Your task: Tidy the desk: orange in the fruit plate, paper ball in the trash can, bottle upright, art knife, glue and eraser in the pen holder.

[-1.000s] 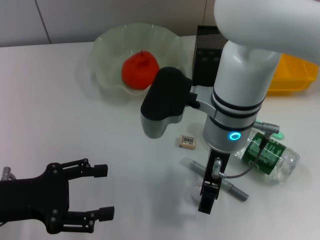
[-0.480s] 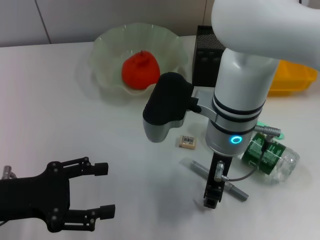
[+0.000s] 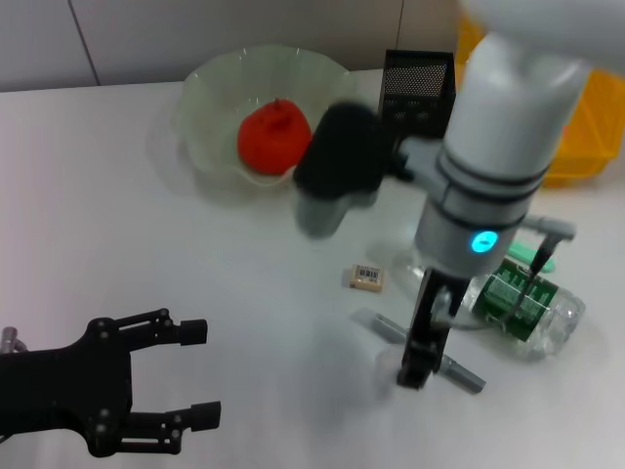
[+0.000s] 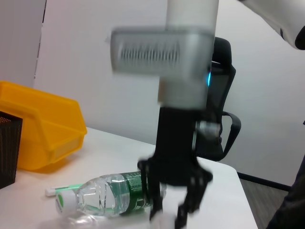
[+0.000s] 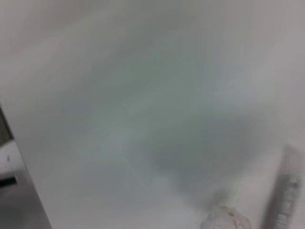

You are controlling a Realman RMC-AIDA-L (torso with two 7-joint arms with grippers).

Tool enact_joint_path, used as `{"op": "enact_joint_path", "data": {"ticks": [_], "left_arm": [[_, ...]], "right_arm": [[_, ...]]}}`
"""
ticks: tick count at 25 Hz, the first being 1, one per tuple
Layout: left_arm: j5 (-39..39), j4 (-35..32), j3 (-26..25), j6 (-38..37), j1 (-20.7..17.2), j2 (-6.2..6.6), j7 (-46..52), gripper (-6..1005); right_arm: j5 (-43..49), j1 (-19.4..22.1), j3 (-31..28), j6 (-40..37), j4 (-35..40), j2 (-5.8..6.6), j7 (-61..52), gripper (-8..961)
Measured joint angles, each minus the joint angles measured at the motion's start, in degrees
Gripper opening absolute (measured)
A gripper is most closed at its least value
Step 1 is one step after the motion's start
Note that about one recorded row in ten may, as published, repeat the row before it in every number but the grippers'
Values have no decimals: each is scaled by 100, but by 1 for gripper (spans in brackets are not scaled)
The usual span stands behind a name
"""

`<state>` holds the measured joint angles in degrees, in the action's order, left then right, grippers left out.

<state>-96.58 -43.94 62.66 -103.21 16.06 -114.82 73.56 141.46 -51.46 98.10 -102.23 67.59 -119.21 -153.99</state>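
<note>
The orange lies in the pale-green fruit plate at the back. The bottle lies on its side at the right, a green stick just behind it. The small eraser lies mid-table. My right gripper hangs over the grey art knife, blurred by motion. A whitish wad, probably the paper ball, shows in the right wrist view beside the knife. My left gripper rests open at the near left, holding nothing.
The black mesh pen holder stands behind my right arm. The yellow trash can is at the far right. My right arm's bulk covers much of the table's middle right.
My right arm has swung up and toward the back right, and its gripper has shifted slightly right over the knife. The left arm, the orange, the eraser and the bottle have stayed put.
</note>
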Motion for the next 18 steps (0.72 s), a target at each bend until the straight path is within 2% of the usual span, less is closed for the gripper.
{"op": "enact_joint_path", "data": {"ticks": [3,4,5,8,9,10,12,13,14,18], "left_arm": [[0,0,-2,-4,-7,5,0,824],[0,0,-5,-5,-7,6,0,824],[0,0,-9,-5,-7,8,0,823],[0,0,-19,-6,-7,12,0,822],[0,0,-19,-4,-6,13,0,821],[0,0,-19,-4,-6,13,0,821],[-1,0,-31,-2,2,9,2,820],[-1,0,-31,-2,2,9,2,820],[-1,0,-60,-4,19,1,12,819],[-1,-1,-79,-9,37,-3,43,817]], "right_arm": [[351,165,-721,-553,685,7,102,345],[757,290,-1262,-899,1230,10,204,345],[757,290,-1262,-899,1230,10,204,345],[1324,461,-1984,-1184,1849,45,390,345],[1640,577,-2420,-1257,2103,81,559,345],[1640,577,-2420,-1257,2103,81,559,345],[2008,706,-2971,-1190,2249,135,783,346],[2008,706,-2971,-1190,2249,135,783,346],[2188,780,-3265,-1037,2260,162,909,346],[2478,949,-3455,-630,2263,184,1039,345]]}}
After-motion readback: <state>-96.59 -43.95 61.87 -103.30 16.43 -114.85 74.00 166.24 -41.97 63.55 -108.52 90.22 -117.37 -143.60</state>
